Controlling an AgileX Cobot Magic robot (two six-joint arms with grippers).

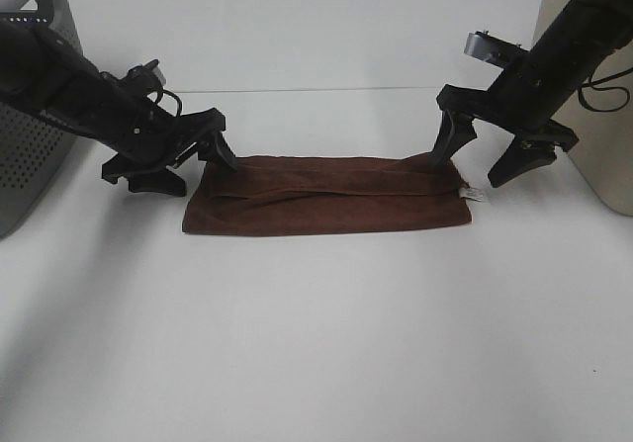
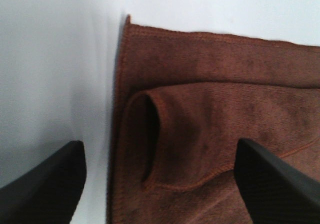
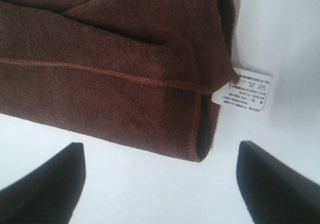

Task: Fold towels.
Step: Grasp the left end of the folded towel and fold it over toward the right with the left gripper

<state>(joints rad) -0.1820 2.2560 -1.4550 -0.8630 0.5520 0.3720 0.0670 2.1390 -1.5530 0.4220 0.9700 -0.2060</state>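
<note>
Both grippers open wide, nothing held. Left gripper (image 1: 198,173) straddles the left end of the dark reddish-brown terry towel (image 1: 326,205), right gripper (image 1: 470,170) the right end, by the small white care tag (image 1: 475,194).

Towel lies on the white table (image 1: 316,343) between the two arms as a long, narrow strip. Looks like the first fold is in. It's not clean: the top layer sits short of the near edge, with a ridge along it and a loose open loop at the left end.

Left to do, my guess: tidy it, then fold end to end.

Both arms reach in from the sides, wrists pitched down, fingertips low at the far corners. Can't tell if they touch the cloth.
</note>
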